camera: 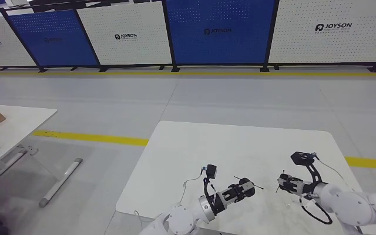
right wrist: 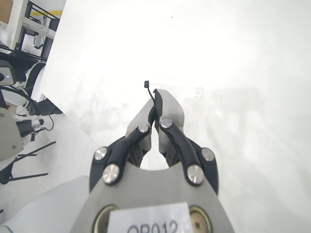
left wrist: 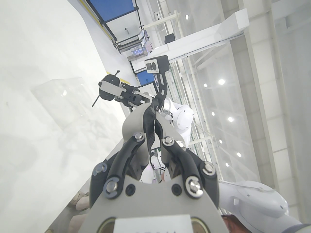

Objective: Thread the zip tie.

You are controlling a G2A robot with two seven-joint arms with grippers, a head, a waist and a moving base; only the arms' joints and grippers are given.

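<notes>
right claw (right wrist: 155,96) grips zip tie (right wrist: 146,83) near clear box (left wrist: 60,98)

Bkgd: row of pegboard panels (camera: 220,29) on black frames at far side, alt. blue & white. Grey floor (camera: 176,100) w/ yellow line (camera: 88,137) across it, another along the panels' feet. White table (camera: 235,147) in front. 2nd white table (camera: 23,120) at top view's left edge, metal legs (camera: 59,182) under it. Overhead: high white ceiling, round lights (left wrist: 221,81) lit, white beams (left wrist: 233,25).
</notes>
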